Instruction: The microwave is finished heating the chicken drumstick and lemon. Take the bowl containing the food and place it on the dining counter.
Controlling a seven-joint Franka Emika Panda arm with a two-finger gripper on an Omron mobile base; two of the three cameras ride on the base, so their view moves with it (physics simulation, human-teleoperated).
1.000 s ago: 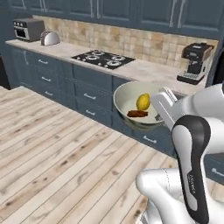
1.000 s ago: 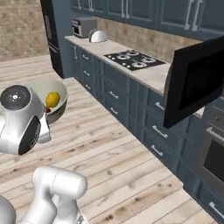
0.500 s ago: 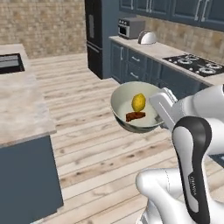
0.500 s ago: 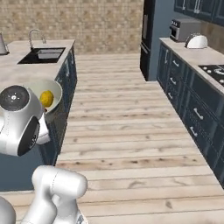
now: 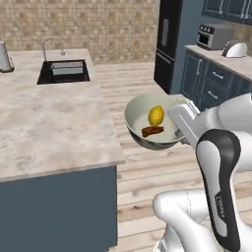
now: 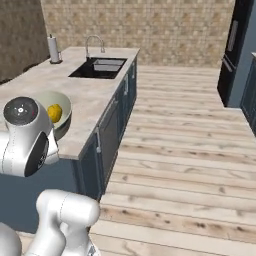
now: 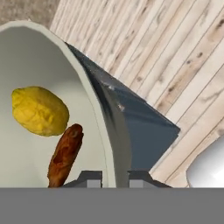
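Cream-coloured bowl [image 5: 153,127] was up in the air, pinched by its rim at about 3 o'clock in the left base view, with the gripper [image 7: 114,177] closed tight on that edge, one finger inside the wall and one outside. Inside it, the lemon [image 5: 156,115] sat at roughly 12 o'clock and the chicken drumstick [image 5: 152,131] lay just beside it at 6 o'clock, pretty much touching. Bowl hung just off the edge of the dining counter [image 5: 54,128], over the wood floor [image 6: 185,150]. Sink [image 6: 98,67] and faucet [image 6: 94,44] were together, at the counter's far end.
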